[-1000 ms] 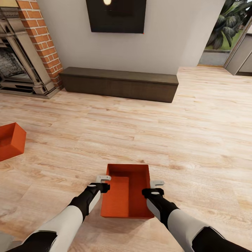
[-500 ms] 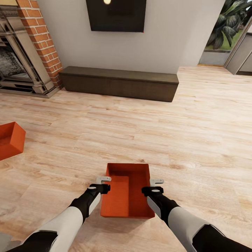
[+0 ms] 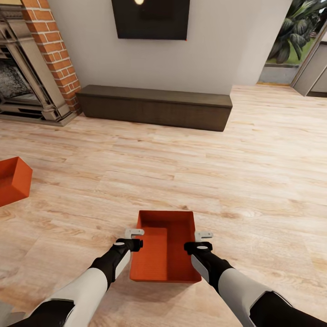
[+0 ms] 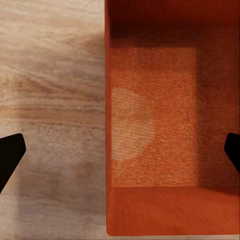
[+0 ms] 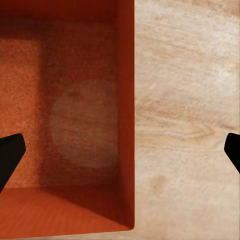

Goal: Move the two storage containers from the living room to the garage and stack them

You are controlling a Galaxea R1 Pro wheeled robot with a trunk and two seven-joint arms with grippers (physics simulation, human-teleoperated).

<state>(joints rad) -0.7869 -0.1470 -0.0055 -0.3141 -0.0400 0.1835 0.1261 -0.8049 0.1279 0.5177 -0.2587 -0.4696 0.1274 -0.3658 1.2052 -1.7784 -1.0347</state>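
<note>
One container between both arms, perhaps another far left

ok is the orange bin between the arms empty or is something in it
Empty. The bin sits upright with its open top up, and both wrist views look down onto a bare orange bottom with nothing lying on it.

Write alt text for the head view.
Two grippers, the left gripper and right gripper, straddle the long walls of an open orange-red storage container on a light wood plank floor. A second container sits at the left edge; a brick fireplace and dark low bench stand behind.
</note>
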